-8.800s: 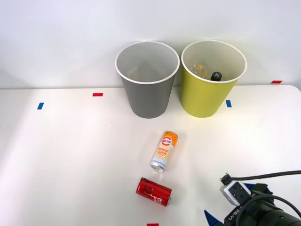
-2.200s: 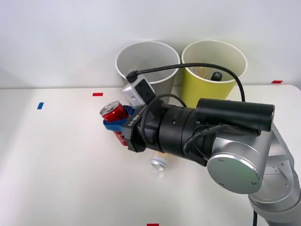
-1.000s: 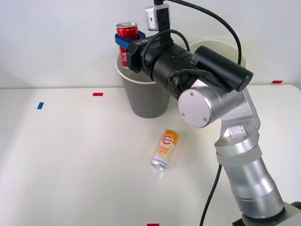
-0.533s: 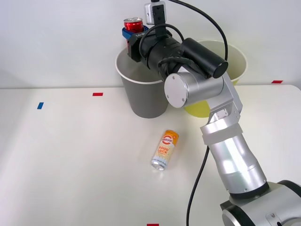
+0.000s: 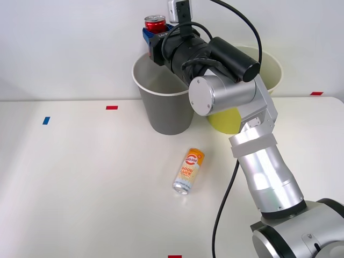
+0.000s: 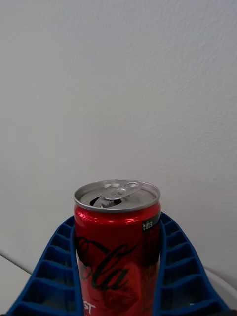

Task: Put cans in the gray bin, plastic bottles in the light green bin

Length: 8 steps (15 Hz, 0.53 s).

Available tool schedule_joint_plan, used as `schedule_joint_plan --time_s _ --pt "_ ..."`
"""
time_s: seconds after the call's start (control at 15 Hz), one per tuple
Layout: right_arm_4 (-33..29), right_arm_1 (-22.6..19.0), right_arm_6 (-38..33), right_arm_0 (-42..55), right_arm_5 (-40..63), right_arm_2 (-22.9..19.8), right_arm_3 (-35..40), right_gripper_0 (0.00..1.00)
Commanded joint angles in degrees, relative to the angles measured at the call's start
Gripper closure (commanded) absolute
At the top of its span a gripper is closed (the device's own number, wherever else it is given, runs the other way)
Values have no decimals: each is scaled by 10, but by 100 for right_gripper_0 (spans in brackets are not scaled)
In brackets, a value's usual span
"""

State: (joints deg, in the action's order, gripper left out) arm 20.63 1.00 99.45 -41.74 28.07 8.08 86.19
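Right gripper [image 5: 155, 32] clamped on upright red can [image 6: 117, 237], above gray bin [image 5: 165, 110] rim; orange-and-white can [image 5: 188, 171] lying mid-table.

A shiny red can [image 5: 155, 23] with a silver pull-tab top [image 6: 117, 194] stands upright at the top centre of the front view, clamped between the blue ribbed fingers [image 6: 49, 269] of the right hand [image 5: 153, 36], above the back rim of the gray bin [image 5: 161, 107]. The gray bin, round and tapered with a white rim, stands just beside the yellow-green bin [image 5: 226, 119], which is partly hidden. A slim orange-and-white can [image 5: 188, 171] lies on its side on the white table [image 5: 80, 183], below the bins in the frame.
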Motion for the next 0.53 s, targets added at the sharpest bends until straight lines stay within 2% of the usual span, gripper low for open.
schedule_joint_plan --time_s 0.07,0.33,0.4,0.53 --pt "-1 0 3 1 -10 2 0 0" --pt "16 0 7 15 -72 37 0 0" --pt "42 -7 9 36 -123 54 1 0" --pt "53 -26 12 69 -196 86 3 0"
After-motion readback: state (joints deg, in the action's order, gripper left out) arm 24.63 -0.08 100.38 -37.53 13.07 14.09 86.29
